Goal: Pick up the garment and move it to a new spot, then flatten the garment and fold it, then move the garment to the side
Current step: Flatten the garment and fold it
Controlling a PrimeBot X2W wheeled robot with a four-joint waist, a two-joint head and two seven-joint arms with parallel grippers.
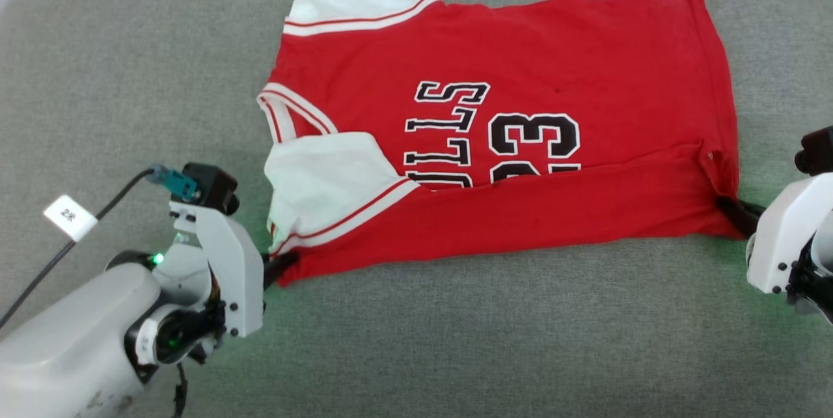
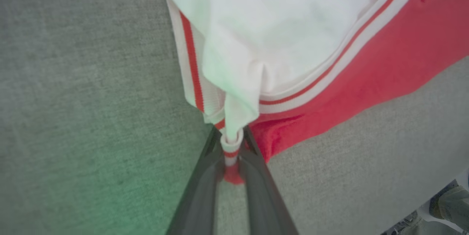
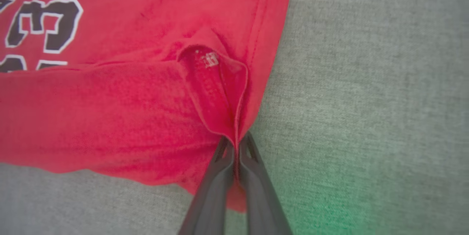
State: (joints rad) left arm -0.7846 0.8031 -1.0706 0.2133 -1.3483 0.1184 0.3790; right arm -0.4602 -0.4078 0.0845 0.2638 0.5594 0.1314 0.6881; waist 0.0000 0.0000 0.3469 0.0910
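Head view: both pincers clamped the near corners of the garment [image 1: 520,144], judged to be mid-fold.

It lay across the upper middle of the frame on the grey fabric-covered table [image 1: 130,79], long axis running left to right, collar and white sleeves [image 1: 319,183] toward the left, hem toward the right. The left pincer [image 1: 280,265], at lower left, was closed on a bunch of striped trim and red cloth at the near sleeve corner. The right pincer [image 1: 732,209], at the right edge, was closed on the near hem corner. Gripping both ends of one edge probably kept it taut, so the near strip, already lapped over the bottom of the black print [image 1: 494,131], would fold evenly.
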